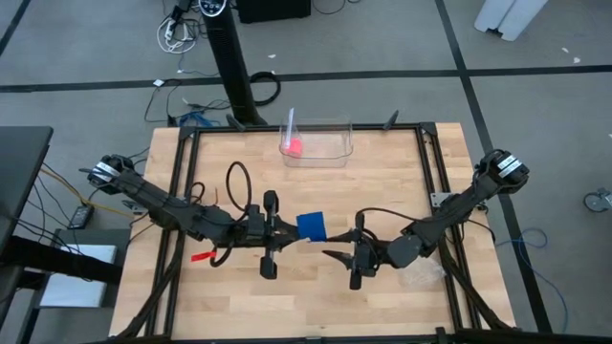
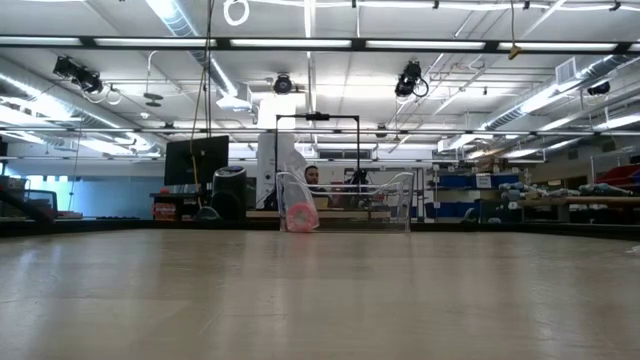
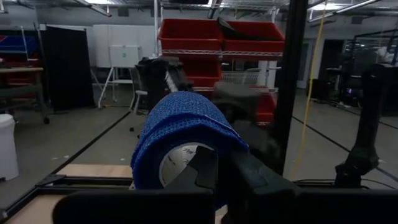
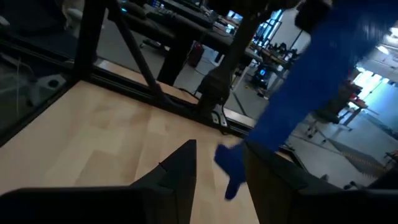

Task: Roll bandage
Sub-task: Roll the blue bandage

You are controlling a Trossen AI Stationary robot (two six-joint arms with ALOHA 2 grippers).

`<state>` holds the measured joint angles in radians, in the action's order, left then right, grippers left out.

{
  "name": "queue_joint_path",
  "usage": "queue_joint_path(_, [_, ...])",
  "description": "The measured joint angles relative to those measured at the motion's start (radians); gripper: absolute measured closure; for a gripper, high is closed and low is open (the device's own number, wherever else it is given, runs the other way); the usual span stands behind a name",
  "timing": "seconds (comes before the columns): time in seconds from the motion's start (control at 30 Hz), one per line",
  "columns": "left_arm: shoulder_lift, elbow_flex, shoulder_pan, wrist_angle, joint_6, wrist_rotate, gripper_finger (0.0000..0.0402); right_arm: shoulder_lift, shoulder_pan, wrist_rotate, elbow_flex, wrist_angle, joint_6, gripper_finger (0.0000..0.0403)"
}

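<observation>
It's a light wooden tabletop (image 1: 382, 182) in a big workshop with grey floor tiles, and there's a clear plastic bin (image 1: 330, 151) with a small pink object (image 1: 295, 146) in it sitting at the far edge, well away from the action.

The bright blue stretchy fabric bandage (image 1: 311, 226) is up off the table in the middle, between the two arms. The left gripper (image 1: 287, 232) has its fingers closed on the rolled end; the left wrist view shows a fat blue cylinder on a white core (image 3: 186, 146) sitting right on top of the dark fingers. The right gripper (image 1: 335, 256) is just beside it. Its wrist view shows the loose blue strip (image 4: 298, 106) hanging down, with the tail end (image 4: 230, 168) between the spread fingers, but it doesn't look pinched.

What could go wrong: if the right fingers don't get a real hold on that tail, the strip goes slack and the roll winds loose or crooked. The fabric is stretchy too, so pulling too hard could yank the roll out of the left grip or unwind it.
</observation>
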<state>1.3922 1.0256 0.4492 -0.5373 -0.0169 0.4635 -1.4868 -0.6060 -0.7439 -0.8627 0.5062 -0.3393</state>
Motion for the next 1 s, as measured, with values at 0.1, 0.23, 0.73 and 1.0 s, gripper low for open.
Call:
queue_joint_path(0.1, [0.0, 0.0, -0.008, 0.009, 0.002, 0.004, 0.0385, 0.0, 0.001, -0.026, -0.033, -0.054, 0.016, 0.0272])
queue_joint_path(0.23, [0.0, 0.0, -0.007, 0.009, -0.005, 0.004, 0.0385, 0.018, -0.008, -0.117, -0.036, -0.067, 0.117, 0.0265])
queue_joint_path(0.73, [0.0, 0.0, -0.003, 0.012, -0.024, -0.004, 0.0385, 0.05, 0.035, 0.001, -0.037, -0.201, 0.468, 0.0201])
queue_joint_path(1.0, [0.0, 0.0, -0.002, 0.005, -0.024, -0.027, 0.0385, 0.052, 0.053, -0.007, -0.037, -0.21, 0.488, 0.0164])
